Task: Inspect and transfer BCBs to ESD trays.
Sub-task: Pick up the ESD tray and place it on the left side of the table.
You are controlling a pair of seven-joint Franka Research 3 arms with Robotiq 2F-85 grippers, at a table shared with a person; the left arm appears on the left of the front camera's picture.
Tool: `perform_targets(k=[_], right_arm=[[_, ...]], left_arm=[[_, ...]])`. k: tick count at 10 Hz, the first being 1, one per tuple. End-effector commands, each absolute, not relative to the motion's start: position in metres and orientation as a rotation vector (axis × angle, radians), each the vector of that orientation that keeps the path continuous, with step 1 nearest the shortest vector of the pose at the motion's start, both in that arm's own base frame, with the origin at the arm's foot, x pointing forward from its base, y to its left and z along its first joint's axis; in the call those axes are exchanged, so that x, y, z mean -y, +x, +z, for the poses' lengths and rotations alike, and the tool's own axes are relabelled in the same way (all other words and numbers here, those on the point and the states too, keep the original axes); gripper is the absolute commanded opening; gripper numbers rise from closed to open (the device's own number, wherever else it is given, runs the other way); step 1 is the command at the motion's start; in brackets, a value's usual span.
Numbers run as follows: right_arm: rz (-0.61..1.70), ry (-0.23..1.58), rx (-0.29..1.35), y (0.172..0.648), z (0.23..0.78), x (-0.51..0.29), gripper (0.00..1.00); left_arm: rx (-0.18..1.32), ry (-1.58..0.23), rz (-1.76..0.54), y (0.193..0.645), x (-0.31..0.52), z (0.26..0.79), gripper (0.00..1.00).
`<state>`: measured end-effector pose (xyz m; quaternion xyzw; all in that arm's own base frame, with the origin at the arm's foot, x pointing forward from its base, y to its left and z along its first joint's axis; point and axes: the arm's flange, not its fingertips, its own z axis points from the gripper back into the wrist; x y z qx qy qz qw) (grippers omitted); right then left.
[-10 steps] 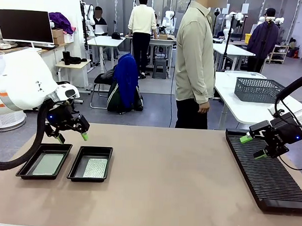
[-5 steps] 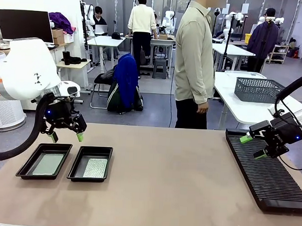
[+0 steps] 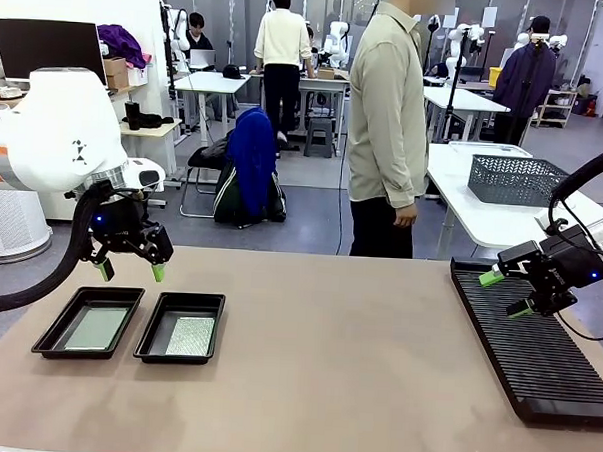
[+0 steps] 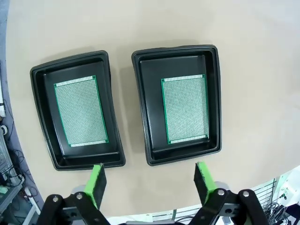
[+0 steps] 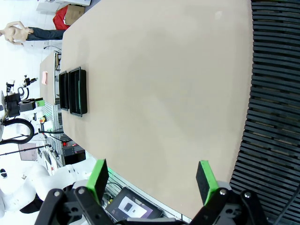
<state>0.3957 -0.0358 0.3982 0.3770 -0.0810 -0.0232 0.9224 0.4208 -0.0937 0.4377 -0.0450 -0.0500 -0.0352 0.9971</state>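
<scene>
Two black ESD trays lie side by side at the table's near left, the left tray [image 3: 74, 355] [image 4: 70, 58] and the right tray [image 3: 172, 359] [image 4: 174, 49]. Each holds one BCB lying flat: a pale green board [image 3: 97, 327] [image 4: 80, 111] in the left tray and a silvery board [image 3: 191, 335] [image 4: 185, 109] in the right. My left gripper [image 3: 130, 272] [image 4: 150, 180] hangs open and empty above the trays' far edge. My right gripper [image 3: 507, 293] [image 5: 152, 180] hovers open and empty over the far end of the black ribbed rack [image 3: 536, 346] [image 5: 276, 93]. The trays [image 5: 75, 91] appear small and distant in the right wrist view.
A person [image 3: 386, 120] stands at the table's far side, arms down. A grey wire mesh basket [image 3: 516, 180] sits on a white table behind the rack. Bare tan tabletop [image 3: 346, 358] spreads between trays and rack.
My left arm has drawn slightly left and lifted, carrying its open gripper a little leftward over the trays. The right arm and the boards have stayed put.
</scene>
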Motion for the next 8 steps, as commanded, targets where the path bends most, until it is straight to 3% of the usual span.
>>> perform_targets(k=[1,8], right_arm=[[-0.053,0.775,0.166,0.3956,0.3986,0.0341,1.00],[-0.053,0.775,0.166,0.3956,0.3986,0.0341,1.00]], left_arm=[[0.101,-0.094,-0.066,0.4204,0.0927,0.4365,1.00],[0.101,-0.094,-0.066,0.4204,0.0927,0.4365,1.00]])
